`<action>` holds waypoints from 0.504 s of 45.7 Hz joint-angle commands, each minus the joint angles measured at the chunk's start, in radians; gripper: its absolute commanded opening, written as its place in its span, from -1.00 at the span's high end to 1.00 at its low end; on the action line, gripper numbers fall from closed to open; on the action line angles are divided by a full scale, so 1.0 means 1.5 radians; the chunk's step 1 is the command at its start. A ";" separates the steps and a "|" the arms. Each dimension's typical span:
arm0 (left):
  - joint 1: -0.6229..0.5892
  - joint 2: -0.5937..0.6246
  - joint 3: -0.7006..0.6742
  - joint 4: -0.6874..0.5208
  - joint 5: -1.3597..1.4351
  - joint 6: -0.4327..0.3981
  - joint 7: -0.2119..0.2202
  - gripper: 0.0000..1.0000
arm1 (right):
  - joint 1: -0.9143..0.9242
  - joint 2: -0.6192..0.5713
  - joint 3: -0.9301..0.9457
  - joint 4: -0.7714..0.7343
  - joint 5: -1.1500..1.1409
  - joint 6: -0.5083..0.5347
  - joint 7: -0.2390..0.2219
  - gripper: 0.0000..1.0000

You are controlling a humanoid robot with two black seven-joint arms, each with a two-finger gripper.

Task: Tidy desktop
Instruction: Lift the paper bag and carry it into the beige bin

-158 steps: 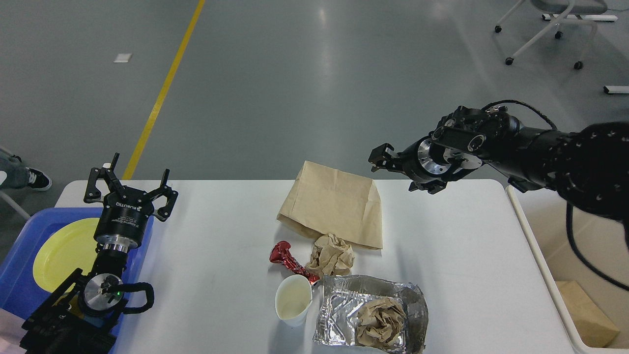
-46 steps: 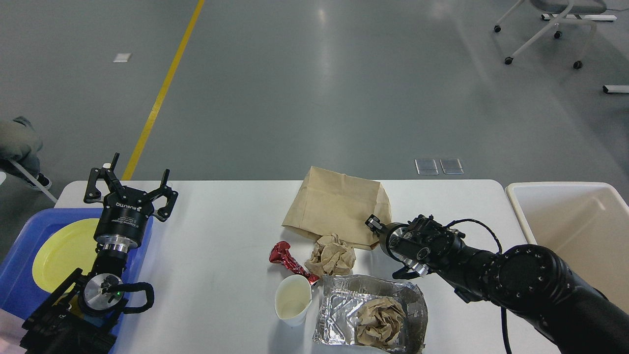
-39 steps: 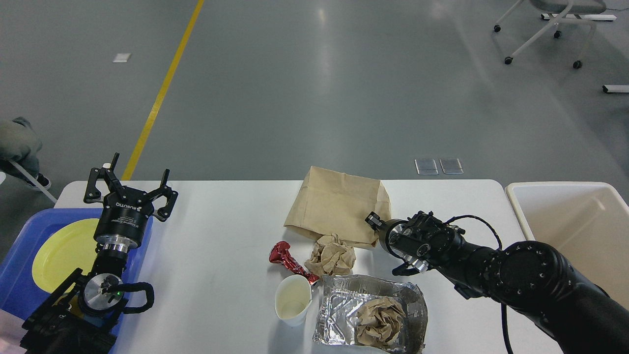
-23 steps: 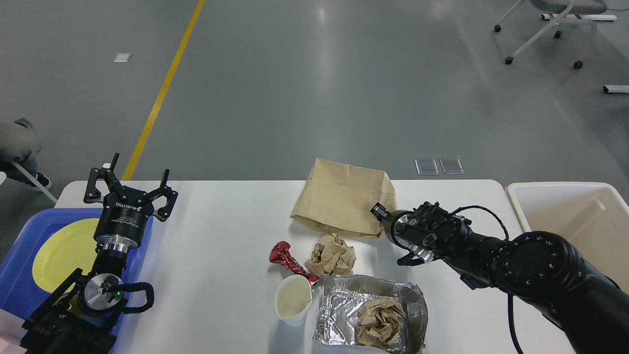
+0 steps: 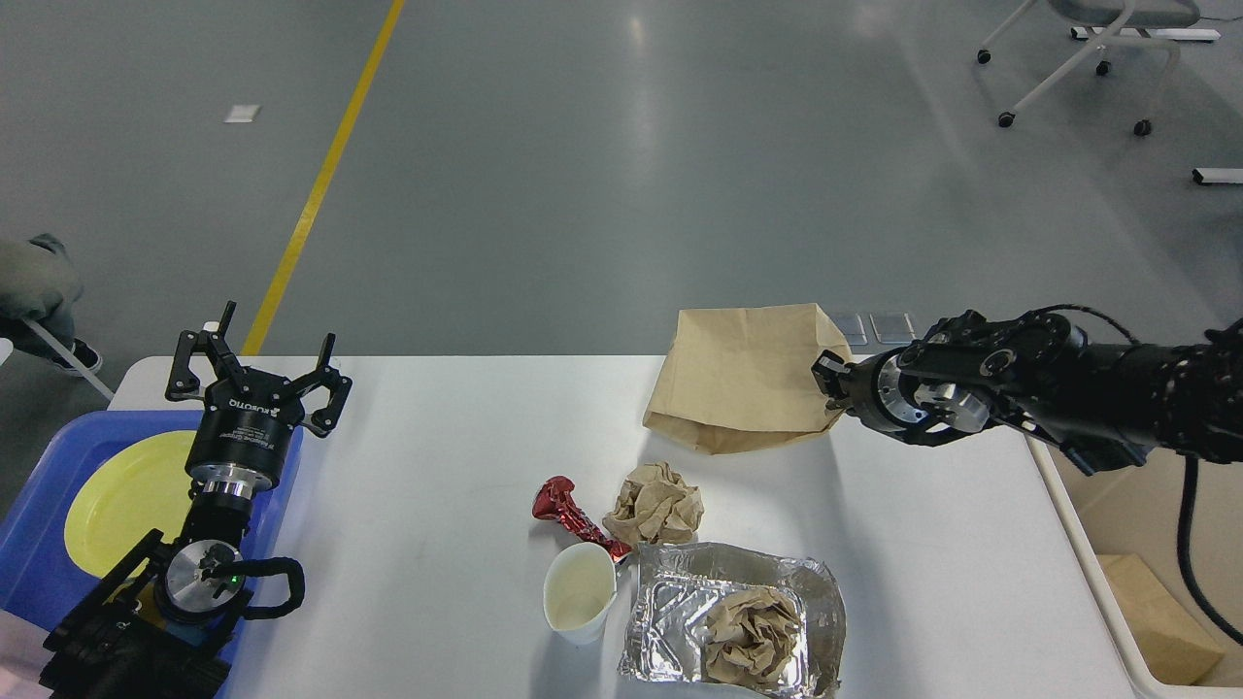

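Note:
The white desktop [image 5: 437, 466] carries litter. My right gripper [image 5: 828, 381] is shut on the right edge of a flat brown paper bag [image 5: 743, 377] and holds it lifted above the table's far edge. A crumpled brown paper ball [image 5: 657, 503], a red foil wrapper [image 5: 573, 515], a white paper cup [image 5: 580, 592] and a foil tray [image 5: 680, 607] holding another paper ball [image 5: 753, 636] lie at the front middle. My left gripper [image 5: 254, 361] is open and empty over the table's left end.
A blue tray [image 5: 44, 544] with a yellow plate [image 5: 126, 500] sits at the left edge. A cream bin [image 5: 1126, 582] stands at the right with a brown paper item [image 5: 1160, 616] inside. A wheeled chair stands on the far floor.
My right gripper came down to the paper bag, took hold of its right edge, then lifted and carried it to the right. The left arm has not moved.

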State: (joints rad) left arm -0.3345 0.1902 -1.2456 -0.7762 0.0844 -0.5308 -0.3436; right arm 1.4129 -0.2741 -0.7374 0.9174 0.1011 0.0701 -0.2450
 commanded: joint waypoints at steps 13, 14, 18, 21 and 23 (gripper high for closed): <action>0.000 0.000 0.000 0.000 0.000 0.000 0.000 -0.98 | 0.329 -0.076 -0.210 0.201 0.001 0.157 0.003 1.00; 0.000 0.000 0.000 0.000 0.000 0.000 0.000 -0.98 | 0.348 -0.076 -0.219 0.213 0.001 0.164 0.003 1.00; 0.000 0.000 0.000 0.000 0.000 0.000 0.000 -0.98 | 0.424 -0.073 -0.257 0.262 0.001 0.187 0.003 1.00; 0.000 0.000 0.000 0.000 0.000 0.000 0.000 -0.98 | 0.480 -0.071 -0.277 0.292 0.001 0.215 0.005 1.00; 0.000 0.000 0.000 0.000 0.000 0.000 0.000 -0.98 | 0.514 -0.071 -0.284 0.308 0.001 0.239 0.004 1.00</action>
State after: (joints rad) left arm -0.3345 0.1902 -1.2456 -0.7762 0.0844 -0.5308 -0.3436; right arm 2.0473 -0.3840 -1.1190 1.3074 0.1028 0.3539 -0.2402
